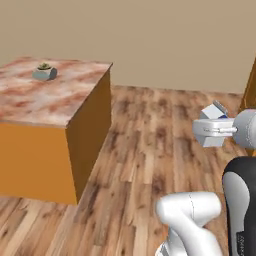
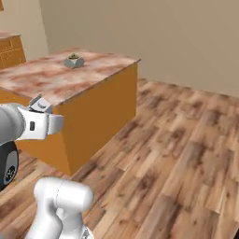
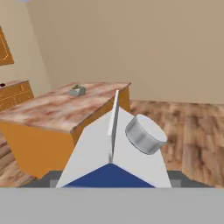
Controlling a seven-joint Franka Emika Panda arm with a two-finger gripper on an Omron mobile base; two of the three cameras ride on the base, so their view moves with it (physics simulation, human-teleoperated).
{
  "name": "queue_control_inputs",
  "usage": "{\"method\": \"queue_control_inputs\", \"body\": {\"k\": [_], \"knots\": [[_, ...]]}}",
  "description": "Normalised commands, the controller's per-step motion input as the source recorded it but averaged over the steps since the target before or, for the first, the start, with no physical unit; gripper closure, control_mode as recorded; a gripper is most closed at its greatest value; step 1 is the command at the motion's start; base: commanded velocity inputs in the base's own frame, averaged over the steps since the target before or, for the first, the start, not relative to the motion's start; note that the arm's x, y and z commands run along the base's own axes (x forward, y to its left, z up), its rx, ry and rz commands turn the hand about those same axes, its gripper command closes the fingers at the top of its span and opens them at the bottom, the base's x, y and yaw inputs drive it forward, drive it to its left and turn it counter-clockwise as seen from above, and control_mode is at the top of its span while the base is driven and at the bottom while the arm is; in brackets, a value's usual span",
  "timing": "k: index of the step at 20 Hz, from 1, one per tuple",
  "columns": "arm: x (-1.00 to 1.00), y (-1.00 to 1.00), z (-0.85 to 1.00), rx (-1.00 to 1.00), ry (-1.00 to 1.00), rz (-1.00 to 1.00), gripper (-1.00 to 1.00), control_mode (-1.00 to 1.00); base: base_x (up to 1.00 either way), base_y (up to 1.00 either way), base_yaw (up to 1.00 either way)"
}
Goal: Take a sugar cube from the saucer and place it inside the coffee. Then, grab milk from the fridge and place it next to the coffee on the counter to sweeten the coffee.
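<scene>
The milk point(image 3: 114, 153) is a white carton with a dark blue band, a gabled top and a silver round cap, close up in the hand view. My gripper point(image 3: 109, 180) is shut on it, with a dark fingertip point(image 3: 47, 178) on either side. From the left base view the carton's top point(image 1: 215, 110) pokes up above the gripper point(image 1: 212, 122), held in the air over the wooden floor. The right base view shows the same carton top point(image 2: 40, 103) above the gripper point(image 2: 45, 115). A marble-topped counter island point(image 1: 55, 97) stands to the left, apart from the arm. Coffee, saucer, sugar cube and fridge are out of view.
A small plant in a grey pot point(image 1: 44, 72) sits on the island's far part. Orange drawer cabinets point(image 2: 10, 50) stand behind the island at the left. An orange panel edge point(image 1: 250, 85) borders the right side. Wooden floor point(image 2: 177, 154) stretches ahead to a beige wall.
</scene>
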Motion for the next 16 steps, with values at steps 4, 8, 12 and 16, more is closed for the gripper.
{"method": "queue_control_inputs", "body": {"k": [4, 8, 12, 16], "knots": [[0.0, 0.0, 0.0, 0.0, 0.0, 0.0, 1.0, 1.0, -0.03, 0.14, 1.0], [0.0, 0.0, 0.0, 0.0, 0.0, 0.0, 1.0, 1.0, 0.18, 0.12, 0.95], [0.0, 0.0, 0.0, 0.0, 0.0, 0.0, 1.0, 1.0, 0.72, 0.08, 0.8], [0.0, 0.0, 0.0, 0.0, 0.0, 0.0, 1.0, 1.0, 1.0, 0.0, 0.65]]}}
